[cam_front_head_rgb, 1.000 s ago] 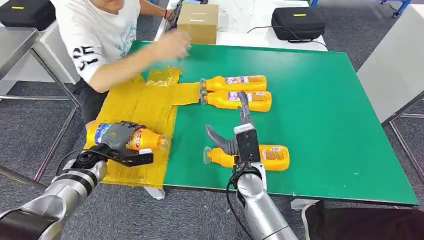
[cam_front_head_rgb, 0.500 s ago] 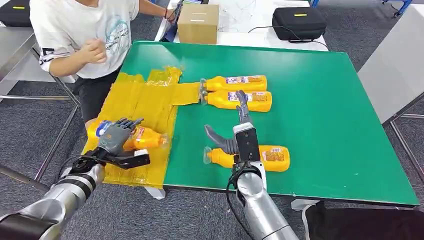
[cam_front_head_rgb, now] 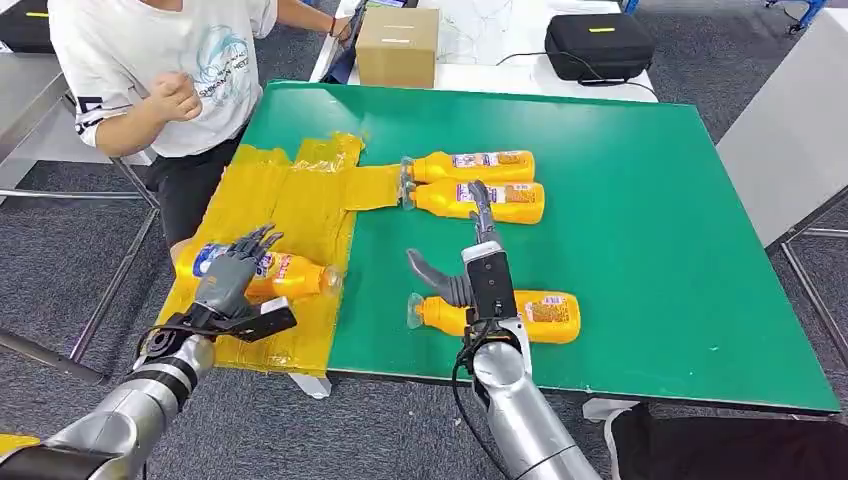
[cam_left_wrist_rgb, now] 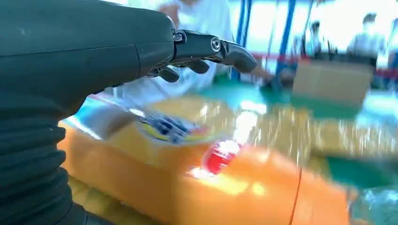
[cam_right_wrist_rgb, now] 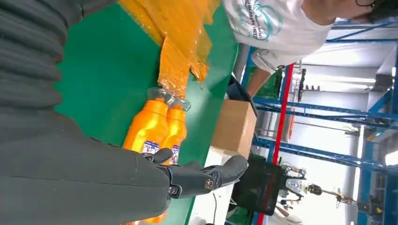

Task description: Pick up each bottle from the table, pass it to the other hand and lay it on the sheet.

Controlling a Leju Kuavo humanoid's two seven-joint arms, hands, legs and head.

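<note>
Four orange bottles lie on their sides here, and the yellow sheet [cam_front_head_rgb: 290, 215] at the desk's [cam_front_head_rgb: 640, 250] left end serves as the landmark. One bottle [cam_front_head_rgb: 285, 277] already rests on the sheet near its front edge, cap pointing toward the green desk surface; the left hand [cam_front_head_rgb: 232, 277] hovers over its label end with fingers [cam_front_head_rgb: 262, 236] spread and lifted, holding nothing, and the left wrist view shows the fingers [cam_left_wrist_rgb: 220, 49] raised clear of the orange body below. Away from the sheet, on the bare green surface, the nearest bottle [cam_front_head_rgb: 545, 315] lies with its long axis running across the desk, cap toward the sheet. The right hand [cam_front_head_rgb: 470, 265] is held high, its wrist in front of the bottle's middle and its fingers reaching beyond it toward the bottles farther back, thumb out to the sheet side and fingers [cam_front_head_rgb: 482, 205] extended and apart, empty. Two more bottles, the far bottle [cam_front_head_rgb: 470, 165] and the second bottle [cam_front_head_rgb: 480, 200], lie side by side and parallel farther back, their caps touching a tongue of the sheet. The right hand is clearly the closer one to the nearest bottle, so the next pick probably falls to it: a descent with the fingers closing across the bottle's width, at right angles to its long axis. A person [cam_front_head_rgb: 170, 70] stands behind the sheet's far corner.
</note>
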